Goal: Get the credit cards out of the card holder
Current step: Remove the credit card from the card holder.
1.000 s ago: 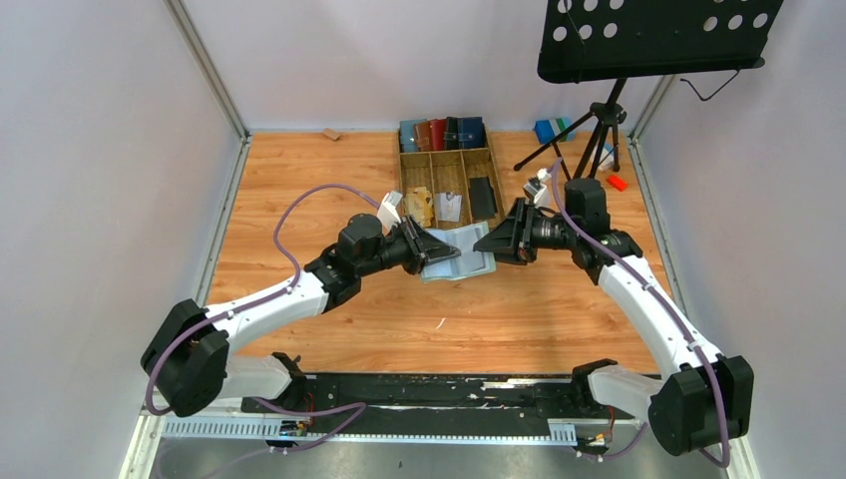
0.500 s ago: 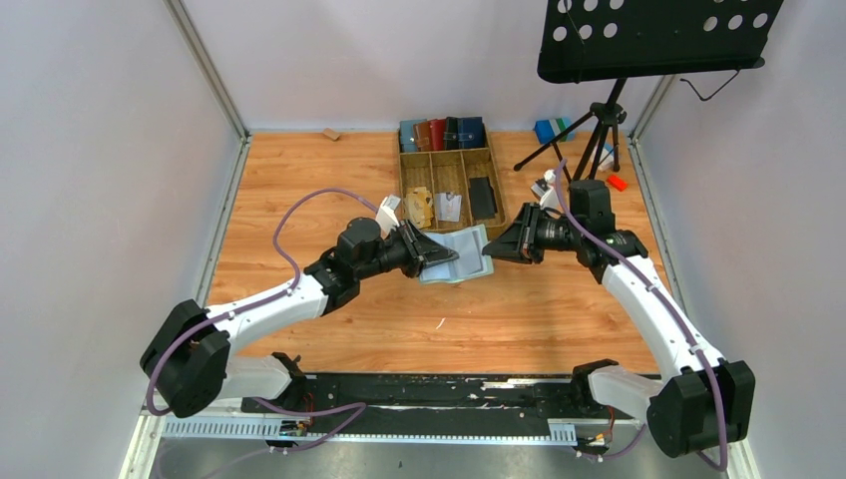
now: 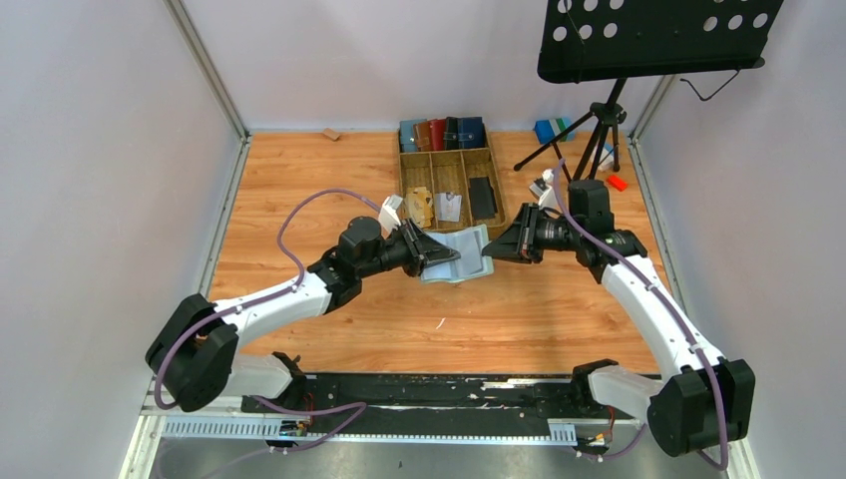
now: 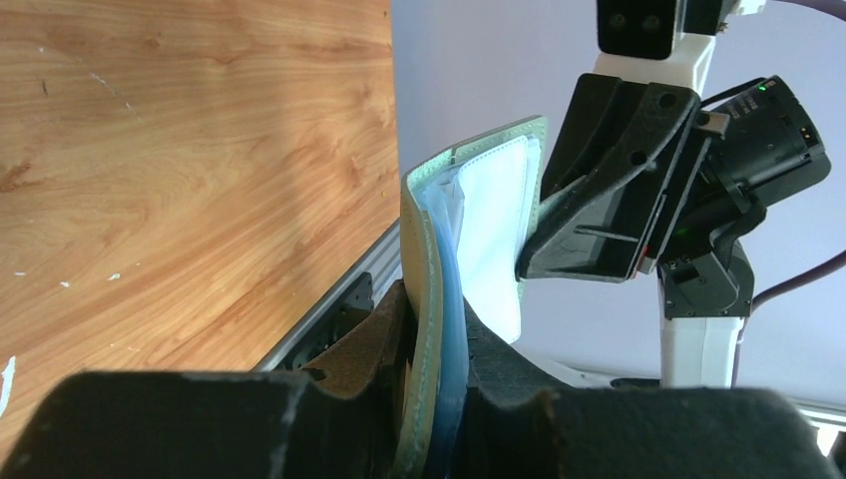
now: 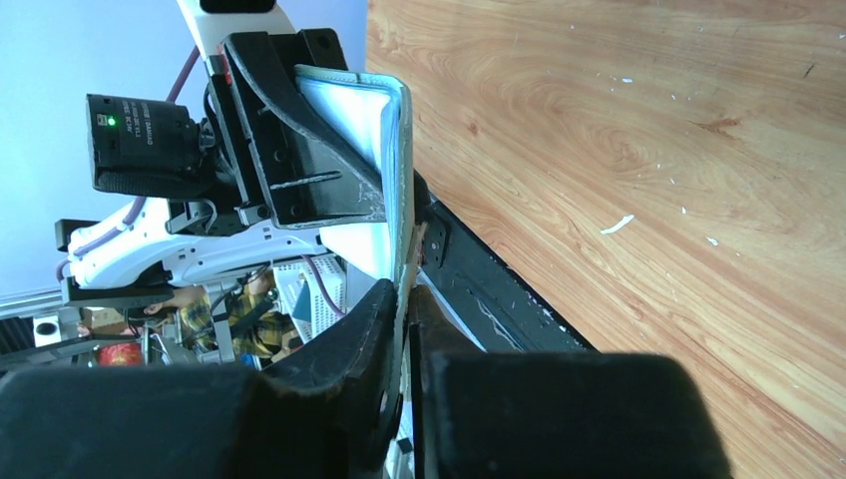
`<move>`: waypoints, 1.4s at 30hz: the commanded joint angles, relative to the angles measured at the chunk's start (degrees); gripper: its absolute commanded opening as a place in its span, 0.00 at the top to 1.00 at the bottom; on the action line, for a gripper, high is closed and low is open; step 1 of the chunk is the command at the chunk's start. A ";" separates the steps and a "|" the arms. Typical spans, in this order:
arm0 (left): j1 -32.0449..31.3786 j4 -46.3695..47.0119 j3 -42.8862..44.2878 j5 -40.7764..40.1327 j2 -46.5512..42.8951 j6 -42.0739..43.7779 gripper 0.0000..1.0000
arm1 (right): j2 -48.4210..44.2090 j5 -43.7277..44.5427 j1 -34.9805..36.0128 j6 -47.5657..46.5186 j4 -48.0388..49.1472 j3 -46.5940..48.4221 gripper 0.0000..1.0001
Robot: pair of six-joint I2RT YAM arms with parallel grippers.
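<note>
My left gripper (image 3: 431, 255) pinches one flap of the card holder (image 3: 461, 255), and my right gripper (image 3: 495, 245) is pressed onto the opposite flap. The holder hangs spread between them over the middle of the tabletop, just nearer than the wooden tray (image 3: 403, 185). I'd draw the flaps apart gently, keeping both pinches firm, to expose the pockets. A second ago the right jaws stood wider, not yet clamped.

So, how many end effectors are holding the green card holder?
2. The left end effector clamps the card holder at the left; the right end effector pinches its right edge.
</note>
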 commanded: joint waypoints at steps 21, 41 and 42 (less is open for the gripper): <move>-2.14 5.49 4.37 2.55 2.45 -1.82 0.29 | 2.71 -2.13 6.06 -1.86 3.80 1.26 0.97; -3.53 -12.00 12.98 0.47 4.48 5.82 0.10 | 4.15 6.12 14.60 -9.62 -3.57 9.46 1.00; -3.58 -11.29 12.98 0.92 4.77 5.65 0.13 | 4.49 7.70 14.99 -10.05 -5.19 10.12 1.00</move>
